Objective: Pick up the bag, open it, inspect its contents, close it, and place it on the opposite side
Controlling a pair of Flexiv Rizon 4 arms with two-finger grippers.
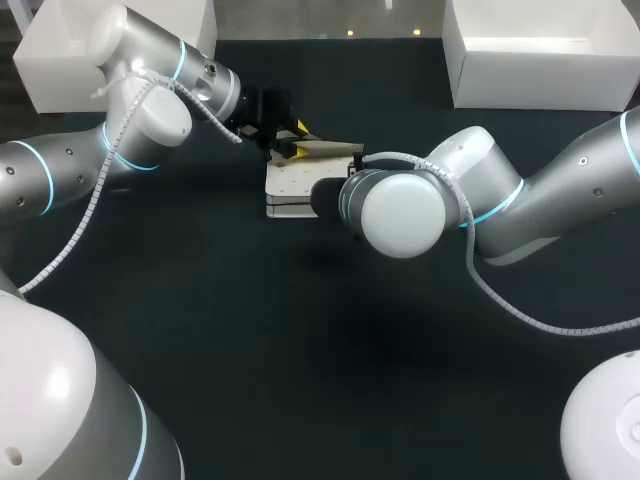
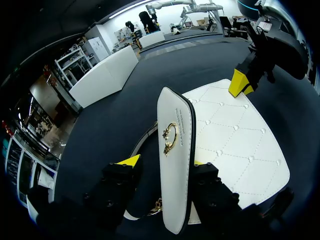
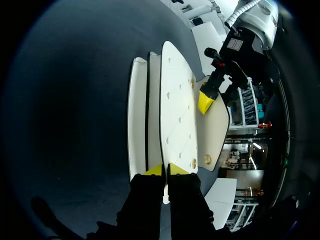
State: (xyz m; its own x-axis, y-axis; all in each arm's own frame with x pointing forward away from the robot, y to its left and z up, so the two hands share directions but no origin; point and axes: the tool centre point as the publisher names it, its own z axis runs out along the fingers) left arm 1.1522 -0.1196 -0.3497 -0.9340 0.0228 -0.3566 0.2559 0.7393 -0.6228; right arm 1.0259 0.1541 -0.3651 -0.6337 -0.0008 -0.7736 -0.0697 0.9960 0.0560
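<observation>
A white quilted bag [image 1: 295, 187] lies on the dark table [image 1: 300, 360] between my arms. Its flap [image 2: 175, 115], with a gold clasp [image 2: 170, 137], stands raised on edge. My left gripper [image 2: 165, 162] straddles the flap, open: one finger is close against the flap, the other stands a little off it. In the head view it [image 1: 293, 140] sits at the bag's far side. My right gripper [image 3: 165, 171] is shut on the thin edge of the bag's body [image 3: 177, 110], opposite the left gripper [image 3: 206, 100]. The right wrist hides it in the head view.
A white box [image 1: 60, 50] stands at the back left and another white box [image 1: 540, 55] at the back right. Dark tabletop stretches in front of the bag and to both sides.
</observation>
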